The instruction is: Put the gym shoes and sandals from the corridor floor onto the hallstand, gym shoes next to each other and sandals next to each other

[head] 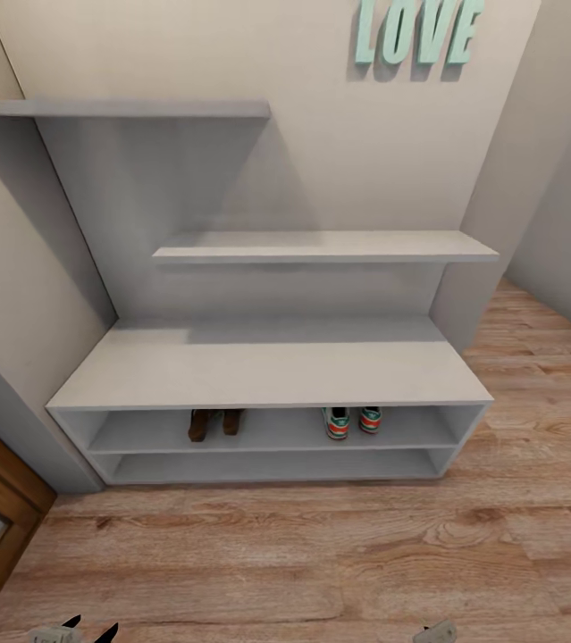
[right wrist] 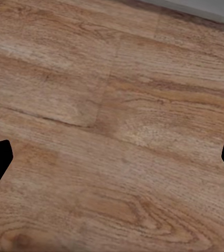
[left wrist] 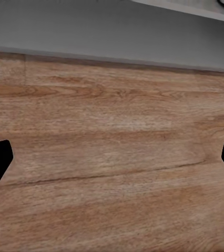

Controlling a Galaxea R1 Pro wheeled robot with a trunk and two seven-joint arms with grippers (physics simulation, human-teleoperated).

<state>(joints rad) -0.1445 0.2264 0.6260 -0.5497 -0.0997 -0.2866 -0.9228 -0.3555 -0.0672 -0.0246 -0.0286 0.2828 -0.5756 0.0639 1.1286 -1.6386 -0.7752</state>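
Grey hallstand (head: 267, 371) holds both pairs on its upper open tier: sandals (head: 214, 422) together at left, gym shoes (head: 353, 420) together at right, only their heels visible under the bench top. Left gripper (left wrist: 112, 157) and right gripper (right wrist: 112, 157) hang spread apart and empty over the corridor floor (head: 321, 554), fingertips cut off at frame edges.

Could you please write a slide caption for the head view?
Sandals and gym shoes sit paired on the hallstand upper tier.
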